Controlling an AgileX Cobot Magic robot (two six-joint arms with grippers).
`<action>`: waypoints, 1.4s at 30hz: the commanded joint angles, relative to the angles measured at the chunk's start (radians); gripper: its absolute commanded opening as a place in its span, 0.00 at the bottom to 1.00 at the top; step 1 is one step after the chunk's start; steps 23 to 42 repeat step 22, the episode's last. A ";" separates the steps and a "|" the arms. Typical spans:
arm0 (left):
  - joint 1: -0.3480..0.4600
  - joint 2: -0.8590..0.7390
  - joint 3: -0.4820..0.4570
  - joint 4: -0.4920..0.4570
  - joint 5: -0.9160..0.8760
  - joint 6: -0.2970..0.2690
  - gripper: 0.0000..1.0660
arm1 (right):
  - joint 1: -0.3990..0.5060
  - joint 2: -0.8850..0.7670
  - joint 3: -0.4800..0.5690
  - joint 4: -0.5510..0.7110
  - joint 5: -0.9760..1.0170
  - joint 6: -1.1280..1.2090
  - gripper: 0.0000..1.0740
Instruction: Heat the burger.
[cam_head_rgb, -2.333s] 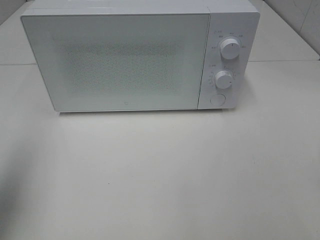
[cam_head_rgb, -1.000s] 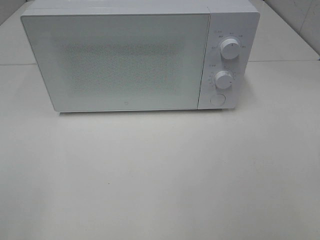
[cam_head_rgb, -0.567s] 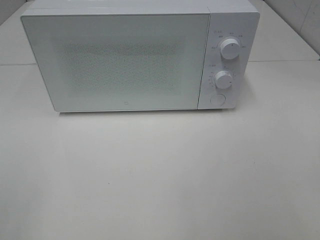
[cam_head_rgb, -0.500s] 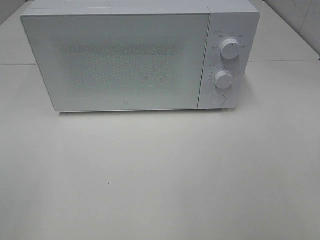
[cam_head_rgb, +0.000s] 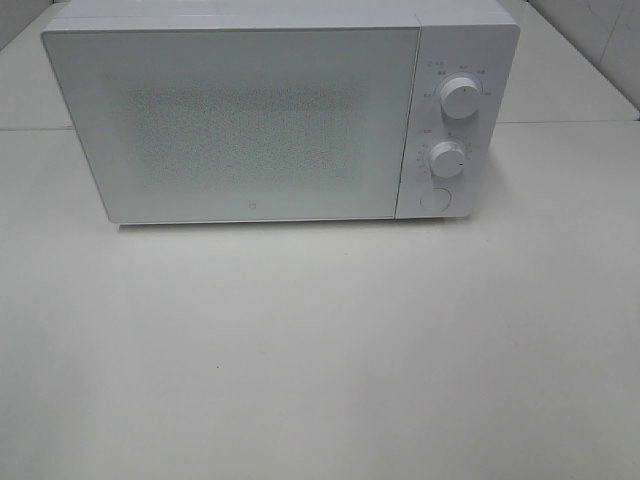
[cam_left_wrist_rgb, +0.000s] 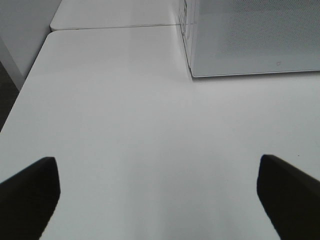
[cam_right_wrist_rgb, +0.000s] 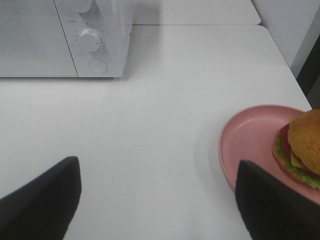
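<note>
Now my right gripper (cam_right_wrist_rgb: 157, 200) hangs wide open and empty above the table (cam_right_wrist_rgb: 165, 125); the burger (cam_right_wrist_rgb: 300, 150) sits on a pink plate (cam_right_wrist_rgb: 247, 147) just beside one fingertip; my left gripper (cam_left_wrist_rgb: 160, 195) gapes empty; the microwave (cam_head_rgb: 250, 120) is shut.

plain white bench (cam_head_rgb: 320, 350) filling most of the frame, seam running across near the top, pale tiled wall (cam_head_rgb: 600, 40) peeking in upper right, soft even light
</note>
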 joint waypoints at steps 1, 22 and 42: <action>0.002 -0.027 0.001 -0.001 -0.001 -0.006 0.98 | -0.005 -0.025 0.000 -0.003 -0.007 0.000 0.71; 0.002 -0.027 0.001 -0.001 -0.001 -0.006 0.98 | -0.005 -0.025 0.000 -0.003 -0.007 0.000 0.71; 0.002 -0.027 0.001 -0.001 -0.001 -0.006 0.98 | -0.005 -0.025 0.000 -0.003 -0.007 0.000 0.71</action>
